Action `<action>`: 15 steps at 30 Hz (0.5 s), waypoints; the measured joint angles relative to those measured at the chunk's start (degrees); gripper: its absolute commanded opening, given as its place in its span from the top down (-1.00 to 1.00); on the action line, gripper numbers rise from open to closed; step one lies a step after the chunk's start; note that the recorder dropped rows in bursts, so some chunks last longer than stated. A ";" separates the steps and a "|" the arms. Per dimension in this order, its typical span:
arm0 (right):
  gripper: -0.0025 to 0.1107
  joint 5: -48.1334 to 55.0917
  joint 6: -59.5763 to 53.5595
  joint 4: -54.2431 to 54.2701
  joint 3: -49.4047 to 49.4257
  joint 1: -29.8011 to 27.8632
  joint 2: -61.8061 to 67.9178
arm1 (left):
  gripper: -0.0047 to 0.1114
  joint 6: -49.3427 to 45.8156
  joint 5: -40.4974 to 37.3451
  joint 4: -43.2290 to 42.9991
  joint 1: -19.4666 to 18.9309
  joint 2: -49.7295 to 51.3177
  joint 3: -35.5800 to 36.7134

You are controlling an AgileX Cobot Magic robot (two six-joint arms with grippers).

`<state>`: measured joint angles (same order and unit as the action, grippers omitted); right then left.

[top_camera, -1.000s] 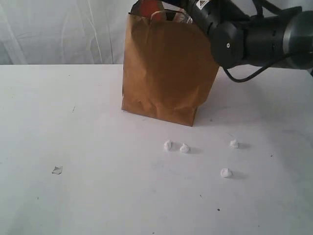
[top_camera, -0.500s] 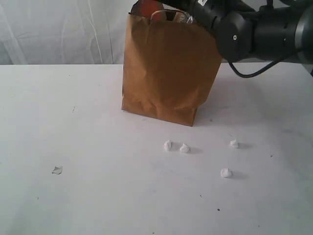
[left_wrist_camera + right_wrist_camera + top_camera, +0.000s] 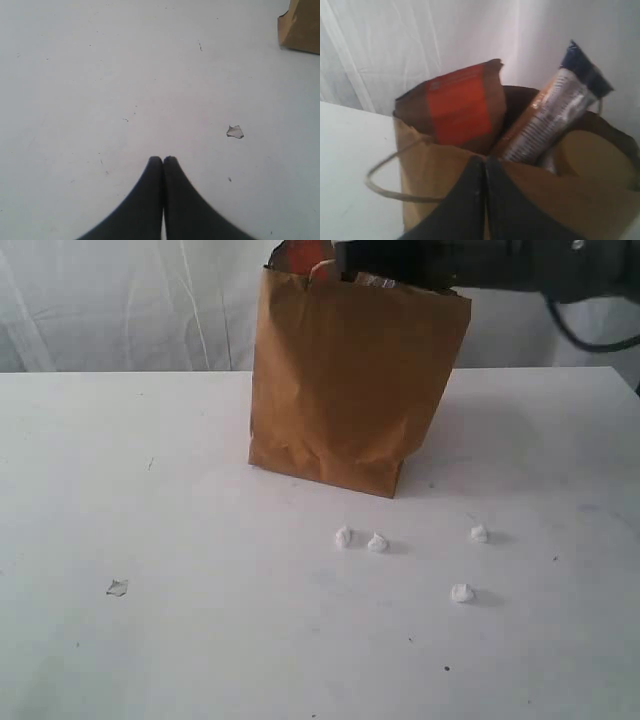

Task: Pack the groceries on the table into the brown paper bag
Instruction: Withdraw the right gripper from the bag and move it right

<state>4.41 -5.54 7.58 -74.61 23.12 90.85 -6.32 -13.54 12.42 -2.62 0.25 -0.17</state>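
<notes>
- The right gripper (image 3: 484, 162) is closed on nothing, just outside the mouth of the paper bag (image 3: 345, 390).
- The left gripper (image 3: 163, 161) is closed and empty too, low over bare worktop (image 3: 200, 640), well apart from the bag.
- Inside the bag, a brown pouch (image 3: 457, 107) with an orange mark and a long blue-and-white packet (image 3: 555, 115) stick up past the rim; anything deeper is hidden.
- No groceries lie on the worktop, so packing looks finished; the sensible next move is to draw the right arm clear without snagging the loop handle (image 3: 385, 175).
- Only white crumbs (image 3: 377, 542) and a small scrap (image 3: 235, 131) lie about, and nothing blocks the way.
</notes>
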 measured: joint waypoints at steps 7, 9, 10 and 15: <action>0.96 21.85 -0.22 -11.54 0.00 -7.50 -7.45 | 0.92 0.00 0.00 0.00 0.00 0.00 0.00; 0.96 30.78 -0.22 -16.34 0.00 -9.12 -8.42 | 0.92 0.00 0.00 0.00 0.00 0.00 0.00; 0.96 35.98 -0.22 -18.59 0.00 -9.91 -8.54 | 0.92 0.00 0.00 0.00 0.00 0.00 0.00; 0.96 51.14 0.01 -21.39 4.82 -12.89 -8.23 | 0.92 0.00 0.00 0.00 0.00 0.00 0.00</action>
<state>55.55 -5.53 -13.81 -69.79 10.23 82.62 -6.32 -13.54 12.42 -2.62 0.25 -0.17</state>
